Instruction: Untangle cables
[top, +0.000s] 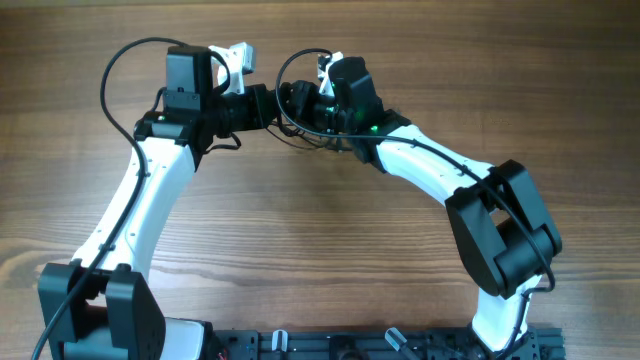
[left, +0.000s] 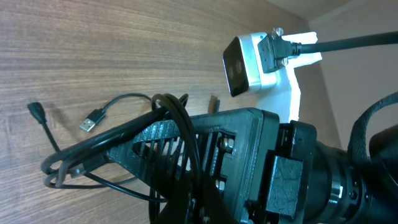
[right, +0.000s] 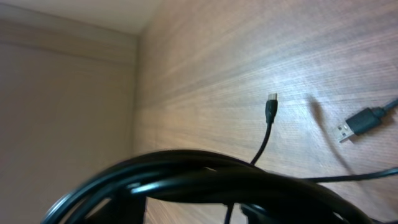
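**Overhead and wrist views: arms meeting at the far middle of the wooden table (top: 320, 230).** The left gripper (top: 266, 106) and the right gripper (top: 296, 103) are pointing at each other, tip to tip. Their fingertips are merging into one dark mass, so no jaw gap is showing from above.

- **Left gripper:** The jaws are standing fully closed. Whether a cord is lying between them cannot be told, as its own fingers are not showing clearly in the left wrist view.
- **Right gripper:** Its opening cannot be told. Its fingers are lying out of frame in the right wrist view. In the left wrist view only its black latticed body is showing, cut off at the lower edge.
- **Cables (left: 176, 118):** A bundle of thin black loops is hanging over the top of the right gripper's body. The bundle is filling and blurring the lower part of the right wrist view.
- **Loose ends:** These are hanging from the right gripper above the table beyond it. A USB-A plug (left: 91, 119) and a small silver-tipped plug (right: 272, 101) are showing apart from each other.
- **Surroundings:** Above the right gripper its white wrist camera (left: 249, 62) is sitting, with a thick black lead (left: 348, 42) running off frame. A beige wall (right: 62, 124) is bordering the table.
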